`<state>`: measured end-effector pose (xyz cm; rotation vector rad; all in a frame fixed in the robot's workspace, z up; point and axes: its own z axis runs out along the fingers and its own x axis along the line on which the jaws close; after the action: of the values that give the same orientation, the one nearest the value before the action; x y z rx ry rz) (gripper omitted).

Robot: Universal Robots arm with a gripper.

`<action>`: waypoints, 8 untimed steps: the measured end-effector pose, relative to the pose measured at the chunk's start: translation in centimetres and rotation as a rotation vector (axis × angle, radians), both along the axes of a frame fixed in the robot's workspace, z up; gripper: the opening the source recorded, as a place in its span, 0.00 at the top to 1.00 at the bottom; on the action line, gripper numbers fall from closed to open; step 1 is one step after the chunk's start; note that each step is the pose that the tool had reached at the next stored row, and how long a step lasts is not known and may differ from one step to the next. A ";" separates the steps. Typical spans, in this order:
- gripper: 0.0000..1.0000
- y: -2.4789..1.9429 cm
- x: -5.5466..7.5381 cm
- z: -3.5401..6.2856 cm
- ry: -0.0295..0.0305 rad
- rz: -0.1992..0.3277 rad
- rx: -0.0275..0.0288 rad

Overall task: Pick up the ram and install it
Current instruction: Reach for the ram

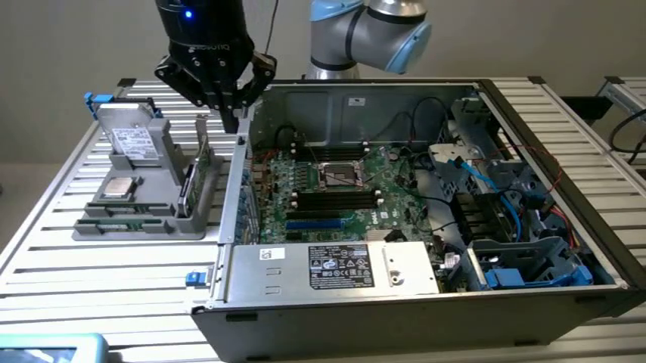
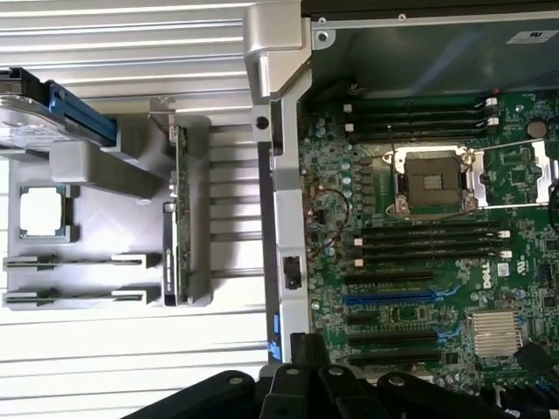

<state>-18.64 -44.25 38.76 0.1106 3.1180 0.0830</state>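
Gripper is hanging fingers-down, pinched tight on nothing, right above the computer case's side wall. Below and off toward the exterior view's left, well apart, the ram is sitting edgewise in the gray holder.

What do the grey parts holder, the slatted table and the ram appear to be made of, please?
The parts holder looks like matte grey plastic: dull, uniform, no glints. The slatted table seems bare aluminium: pale metallic ribs with soft sheen. The ram looks like green circuit board, seen edge-on in its slots.
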 end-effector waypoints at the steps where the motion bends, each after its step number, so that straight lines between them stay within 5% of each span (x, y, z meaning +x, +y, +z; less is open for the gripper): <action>1: 0.89 -0.01 -0.5 -0.07 -0.0001 0.000 0.0001; 8: 0.89 -0.04 -3.6 -0.64 0.0000 0.000 0.0000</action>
<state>-22.28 -44.29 38.12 0.1105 3.1180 0.0830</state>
